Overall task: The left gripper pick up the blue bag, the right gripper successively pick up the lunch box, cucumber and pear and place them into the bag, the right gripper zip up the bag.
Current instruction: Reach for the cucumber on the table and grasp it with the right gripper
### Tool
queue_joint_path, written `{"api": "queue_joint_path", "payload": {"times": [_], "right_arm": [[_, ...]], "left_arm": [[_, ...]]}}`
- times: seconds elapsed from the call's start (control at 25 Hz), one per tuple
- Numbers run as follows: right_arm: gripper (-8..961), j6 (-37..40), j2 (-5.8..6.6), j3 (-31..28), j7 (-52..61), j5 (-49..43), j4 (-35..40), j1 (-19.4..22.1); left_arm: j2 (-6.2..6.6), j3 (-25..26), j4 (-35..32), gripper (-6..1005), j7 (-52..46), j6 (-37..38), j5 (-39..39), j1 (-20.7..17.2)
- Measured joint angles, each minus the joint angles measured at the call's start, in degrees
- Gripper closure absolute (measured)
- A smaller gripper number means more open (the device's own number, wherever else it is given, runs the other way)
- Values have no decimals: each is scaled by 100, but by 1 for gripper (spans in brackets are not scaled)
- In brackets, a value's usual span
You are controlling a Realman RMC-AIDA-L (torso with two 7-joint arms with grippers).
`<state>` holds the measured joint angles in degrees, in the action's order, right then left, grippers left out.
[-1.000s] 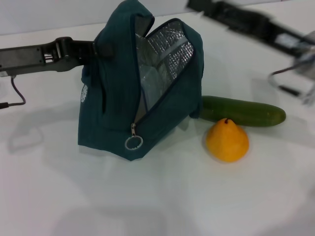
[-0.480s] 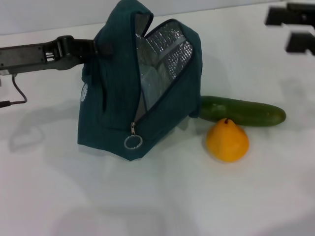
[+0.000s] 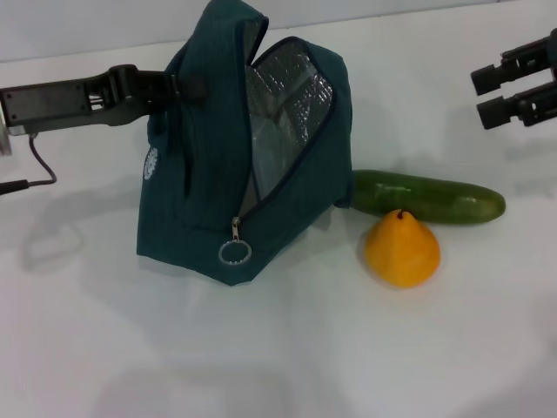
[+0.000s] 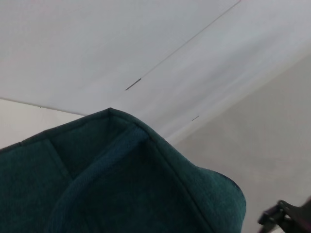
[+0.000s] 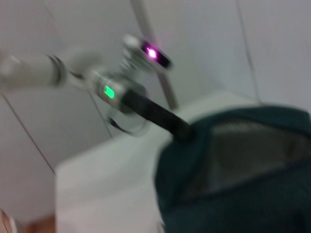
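1. Nearest us in the head view, at about four o'clock from the centre of the white table (image 3: 287, 348), sits the pear (image 3: 401, 249). We judge it firm, smooth and rounded, likely to roll or slip unless we take hold across its widest part.

2. Just behind it, touching or very nearly so, the cucumber (image 3: 428, 198) lies lengthwise at about three o'clock. It looks stiff and slick; we would take it across its middle so that it stays level.

3. At about ten o'clock stands the blue bag (image 3: 209, 174), soft fabric that sags, its mouth gaping toward the right and showing silver lining. Its zipper ring (image 3: 235, 252) hangs low on the front, small and loose, a fiddly thing to pinch.

4. Our left gripper (image 3: 178, 85) reaches in from nine o'clock and is clamped on the bag's upper back, holding it upright.

5. Farthest, at about two o'clock, our right gripper (image 3: 487, 94) hovers above the table, its fingers parted and holding nothing.

6. We can see the lunch box, the blue bag, in every view.
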<state>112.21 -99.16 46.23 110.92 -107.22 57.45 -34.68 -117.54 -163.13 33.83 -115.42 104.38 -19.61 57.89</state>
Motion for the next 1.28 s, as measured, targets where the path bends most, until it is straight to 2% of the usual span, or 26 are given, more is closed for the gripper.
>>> {"api": "queue_joint_path", "payload": {"times": [0.16,0.32,0.48,0.68,0.8,1.28], "right_arm": [[322,-93,30,9,242,-750,57,-316],[322,-311,-145,178,394,-1613,-89,-600],[322,-313,-430,259,490,-2566,-71,-868],[322,-342,-606,325,655,-3274,-73,-1110],[322,-373,-659,421,758,-3410,-54,-1189],[314,-883,-708,866,957,-3856,-19,-1349]], "left_arm": [[-7,0,1,902,-29,-4,-34,-6],[-41,1,1,902,-36,0,-91,14],[-41,1,1,903,-31,16,-65,26],[-31,1,0,903,-37,55,-34,-7],[-19,1,1,903,-36,63,-51,-73],[-6,0,0,902,-42,65,-63,-137]]}}
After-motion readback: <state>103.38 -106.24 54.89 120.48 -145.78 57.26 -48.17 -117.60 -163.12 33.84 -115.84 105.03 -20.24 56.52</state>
